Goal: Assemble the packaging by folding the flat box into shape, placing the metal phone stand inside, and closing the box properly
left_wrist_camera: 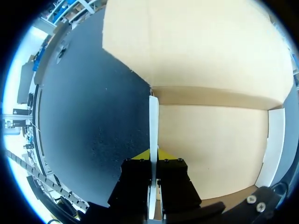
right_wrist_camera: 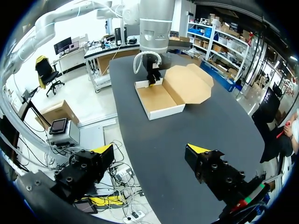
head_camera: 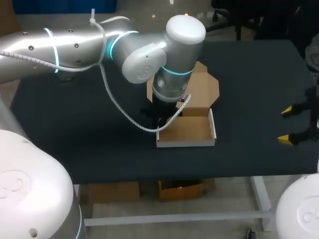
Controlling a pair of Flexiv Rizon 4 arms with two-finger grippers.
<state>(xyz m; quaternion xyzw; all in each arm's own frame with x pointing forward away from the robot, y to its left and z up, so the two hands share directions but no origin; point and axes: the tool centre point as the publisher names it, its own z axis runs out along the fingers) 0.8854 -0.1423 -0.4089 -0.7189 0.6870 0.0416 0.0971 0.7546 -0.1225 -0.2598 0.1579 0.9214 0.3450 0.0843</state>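
Box (head_camera: 187, 130) is sitting near the middle of the black table (head_camera: 75, 124) with its tray half formed and its lid (head_camera: 203, 92) hinged open on the far side. The left claw (left_wrist_camera: 153, 156) is pinching the tray's left side wall (left_wrist_camera: 153, 116), one finger inside and one outside, with the white edge of the card standing upright between them. This is looking like the squaring-up step, so I'd say the grip wants to be held plumb and the wall pressed along its crease, not yanked sideways — a light card tray like this is likely to skid on the table if the arm is pulling instead of folding. The right claw (head_camera: 289, 124) is hanging spread wide at the table's right edge, well apart from the box and touching nothing; it could be steadying the opposite wall. The metal phone stand looks to be at the far left of the table.
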